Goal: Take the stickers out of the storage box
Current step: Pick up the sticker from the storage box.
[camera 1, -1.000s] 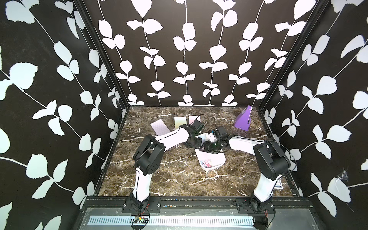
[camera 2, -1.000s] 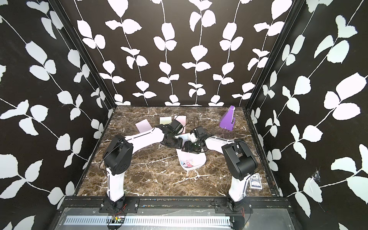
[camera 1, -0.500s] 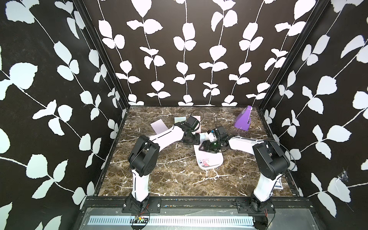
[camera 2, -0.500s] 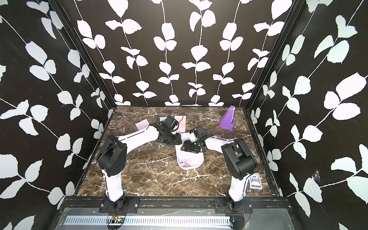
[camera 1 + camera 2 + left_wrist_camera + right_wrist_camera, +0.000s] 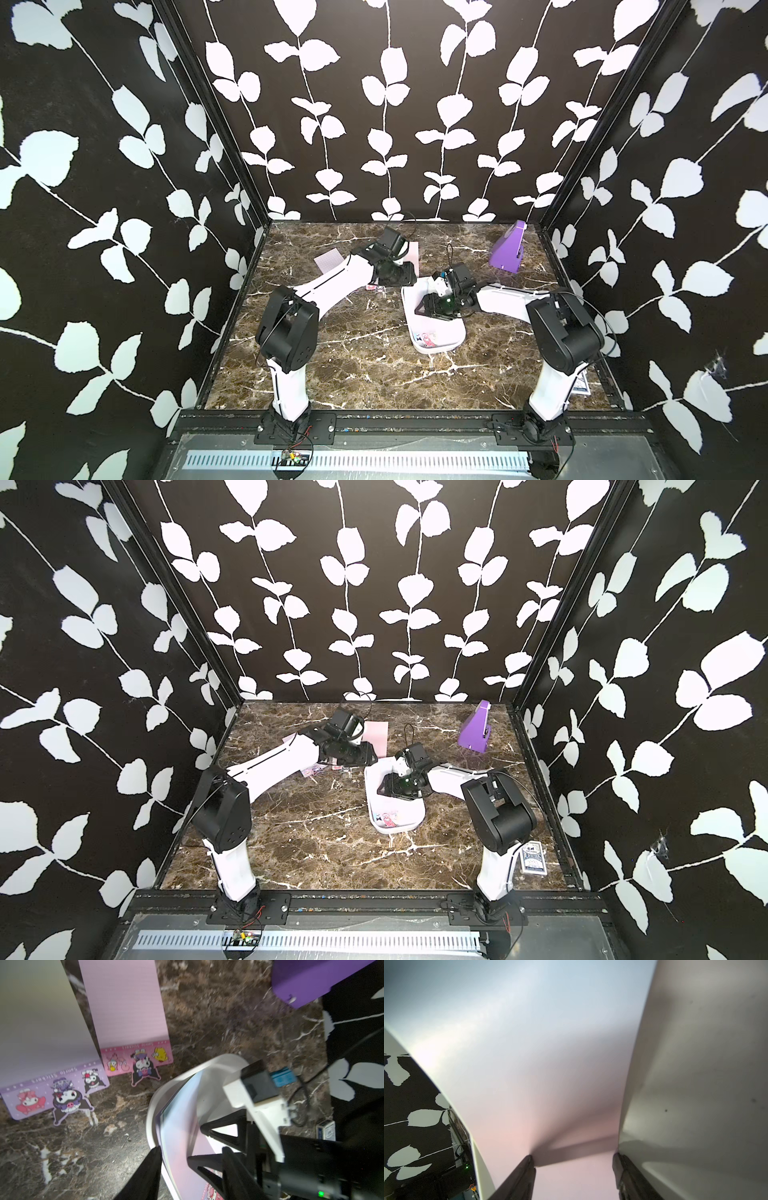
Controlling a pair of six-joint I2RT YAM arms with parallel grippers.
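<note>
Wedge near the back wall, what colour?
Purple; the wedge shows best in a top view.

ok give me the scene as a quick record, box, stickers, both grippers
storage box: white tray, a blue-to-pink sheet inside
stickers out: lilac-ended sheet and pink sheet, flat on the table beside the box
left gripper: open, at the box's far corner
right gripper: open, inside the box, over the sheet
task state: unfinished
</note>
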